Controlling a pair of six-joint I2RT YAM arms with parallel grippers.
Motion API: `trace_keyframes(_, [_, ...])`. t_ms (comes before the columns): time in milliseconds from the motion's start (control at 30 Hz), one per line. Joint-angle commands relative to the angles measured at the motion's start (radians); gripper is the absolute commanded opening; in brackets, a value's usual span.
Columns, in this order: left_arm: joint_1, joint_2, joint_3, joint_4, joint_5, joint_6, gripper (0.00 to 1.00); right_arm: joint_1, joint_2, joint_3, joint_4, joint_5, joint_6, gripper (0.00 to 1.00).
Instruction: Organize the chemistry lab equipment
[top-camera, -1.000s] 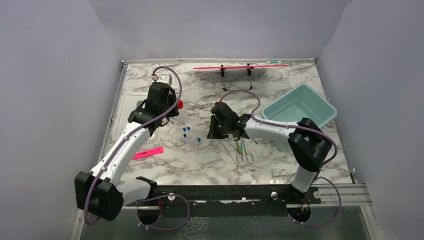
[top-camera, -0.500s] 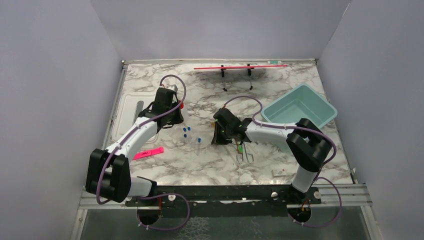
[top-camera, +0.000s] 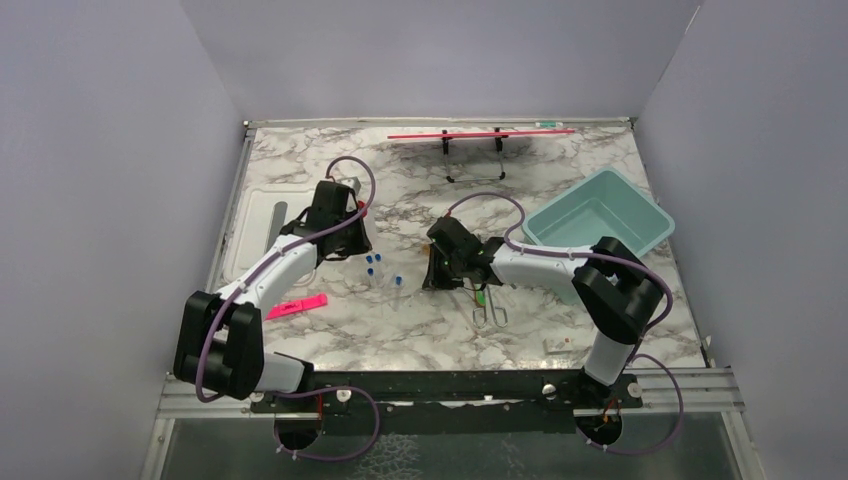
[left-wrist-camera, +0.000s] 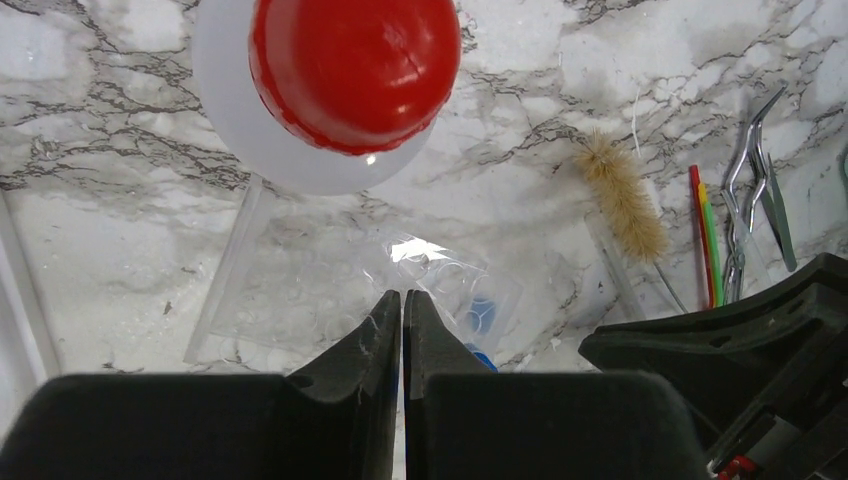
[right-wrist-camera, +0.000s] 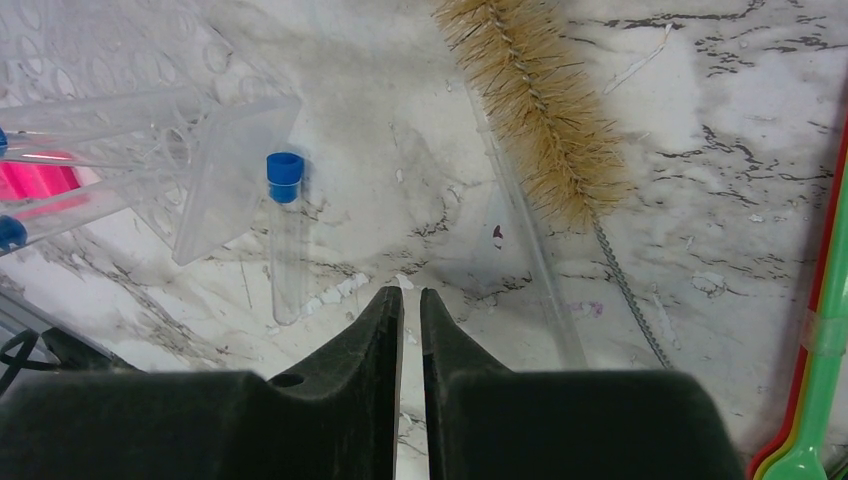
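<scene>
At the left, the left gripper (left-wrist-camera: 402, 320) has its fingers pressed together with nothing visibly between them. It hangs low above the clear plastic rack (left-wrist-camera: 290, 300) and just short of the small squeeze bottle (left-wrist-camera: 225, 95), which appears to stand upright on the marble table (top-camera: 420, 330) with its red nozzle (left-wrist-camera: 355, 65) facing the wrist camera. Closed like this it cannot take the bottle, and a push forward would likely shove or topple it, while a drop would strike the rack and could scatter the blue-capped tubes (top-camera: 372, 262) in or against it. One more blue-capped tube (right-wrist-camera: 285, 240) lies loose on the marble just beside the rack, and being round it may roll if either arm nudges it. Next comes the right gripper (right-wrist-camera: 410, 305), its fingers a narrow slit apart and empty: too tight, I judge, for the bristly brush (right-wrist-camera: 545, 100) ahead of it, so a descent would press the bristles flat rather than seize them. The thin clear rod (right-wrist-camera: 530, 260) beside the brush is hard to see and could be flicked away. The two wrists sit near each other, so a clash is a risk. Further right lie the green-handled tool (top-camera: 482, 295) and the metal forceps (top-camera: 490, 313), close enough to tangle, and the teal bin (top-camera: 563, 196) stands well apart
</scene>
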Motion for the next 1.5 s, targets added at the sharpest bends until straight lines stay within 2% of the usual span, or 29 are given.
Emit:
trace_keyframes(0, [0.004,-0.045,-0.02,-0.028,0.065,0.005,0.08,-0.001,-0.021,-0.016,0.019,-0.005,0.012,0.16])
trace_keyframes(433, [0.004,-0.077,0.012,-0.132,0.136,-0.077,0.08,-0.001,-0.009,-0.011,0.012,-0.002,0.012,0.15])
trace_keyframes(667, [0.004,-0.078,0.032,-0.158,0.13,-0.082,0.08,-0.001,-0.008,-0.014,0.008,0.0,0.012,0.14])
trace_keyframes(800, [0.004,-0.083,0.071,-0.18,0.066,-0.069,0.08,-0.001,-0.008,-0.008,0.004,0.004,0.005,0.14])
trace_keyframes(1000, [0.004,-0.098,0.125,-0.247,-0.07,-0.023,0.3,-0.001,-0.008,-0.007,0.01,0.0,-0.004,0.14])
trace_keyframes(1100, [0.003,-0.099,0.12,-0.274,-0.079,-0.006,0.31,-0.001,-0.006,-0.005,0.013,-0.003,-0.005,0.14])
trace_keyframes(1300, [0.004,-0.085,0.101,-0.313,-0.091,0.026,0.13,0.0,-0.002,-0.005,0.014,-0.003,-0.007,0.14])
trace_keyframes(1467, [0.002,-0.06,0.11,-0.339,-0.047,0.054,0.05,0.0,0.003,-0.004,0.015,-0.004,-0.006,0.14])
